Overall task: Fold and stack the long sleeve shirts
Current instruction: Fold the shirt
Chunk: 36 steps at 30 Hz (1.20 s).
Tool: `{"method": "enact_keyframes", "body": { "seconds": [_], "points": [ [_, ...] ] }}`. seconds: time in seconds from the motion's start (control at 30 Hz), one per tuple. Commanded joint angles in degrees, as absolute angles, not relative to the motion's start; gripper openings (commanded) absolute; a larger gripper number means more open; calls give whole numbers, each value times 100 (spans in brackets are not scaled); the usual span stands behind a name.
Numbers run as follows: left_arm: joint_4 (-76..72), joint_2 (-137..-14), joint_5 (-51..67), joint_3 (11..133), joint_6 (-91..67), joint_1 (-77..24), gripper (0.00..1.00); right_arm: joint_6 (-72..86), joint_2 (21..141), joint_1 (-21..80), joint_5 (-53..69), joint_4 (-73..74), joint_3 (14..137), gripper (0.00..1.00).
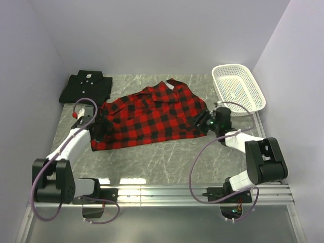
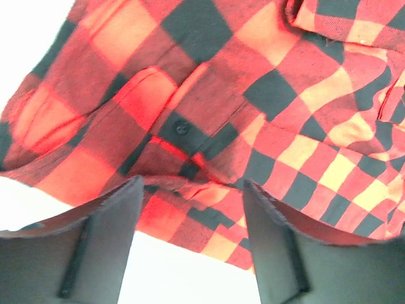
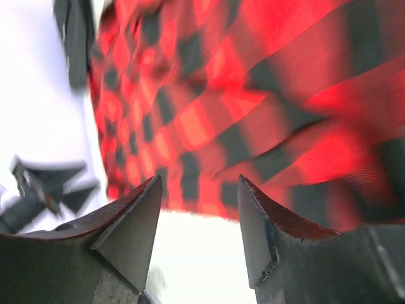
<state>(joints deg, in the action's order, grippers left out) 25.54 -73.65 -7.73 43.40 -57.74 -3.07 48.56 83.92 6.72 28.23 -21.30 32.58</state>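
The red-and-black plaid long sleeve shirt point(image 1: 152, 114) lies partly folded and rumpled on the middle of the marble table. The plain black long sleeve shirt point(image 1: 86, 86), collared with white buttons, lies folded at the back left. My left gripper point(image 1: 99, 124) is at the plaid shirt's left edge. Its jaws stand open in the left wrist view point(image 2: 193, 190), with the plaid hem point(image 2: 202, 221) lying between the fingertips, not pinched. My right gripper point(image 1: 205, 122) is at the shirt's right edge, open point(image 3: 199, 183), with the blurred plaid cloth point(image 3: 253, 95) just beyond its tips.
A white plastic mesh basket point(image 1: 238, 88) stands at the back right, close behind the right arm. Grey walls close the table in on the left, right and back. An aluminium rail point(image 1: 177, 190) with the arm bases runs along the near edge.
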Motion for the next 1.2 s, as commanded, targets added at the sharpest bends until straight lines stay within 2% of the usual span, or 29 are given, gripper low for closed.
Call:
{"method": "enact_keyframes", "body": {
  "seconds": [0.0, 0.1, 0.2, 0.23, 0.33, 0.43, 0.63, 0.87, 1.17],
  "points": [
    [2725, -6953, -1071, 3947, -5739, -290, 68, 4790, 8480, 1501, 3418, -2284, 3532, 57],
    [2558, -6890, -1221, 3657, -5870, -264, 58, 5071, 8945, 2143, 3682, -2898, 3699, 53],
    [2487, -7040, -1353, 3525, -6107, -194, 52, 5159, 9481, 2425, 3656, -2971, 3980, 43],
    [2444, -7084, -1371, 3498, -6161, -141, 50, 5185, 9631, 2434, 3674, -3006, 4034, 35],
    [2347, -7145, -1336, 3340, -6407, -18, 44, 5352, 10098, 2443, 3806, -3208, 4104, 25],
    [2338, -7172, -1336, 3164, -6574, 254, 40, 5134, 10318, 2417, 3551, -2779, 4210, 22],
    [2329, -7295, -1152, 2971, -6697, 597, 37, 4878, 10345, 1987, 3270, -2154, 4017, 21],
    [2285, -7488, -756, 2822, -6732, 931, 36, 4298, 9459, 819, 2629, -968, 3604, 21],
    [2671, -7032, -747, 2891, -6786, 1134, 38, 3833, 8456, 413, 1242, 368, 3682, 20]
  ]
}}
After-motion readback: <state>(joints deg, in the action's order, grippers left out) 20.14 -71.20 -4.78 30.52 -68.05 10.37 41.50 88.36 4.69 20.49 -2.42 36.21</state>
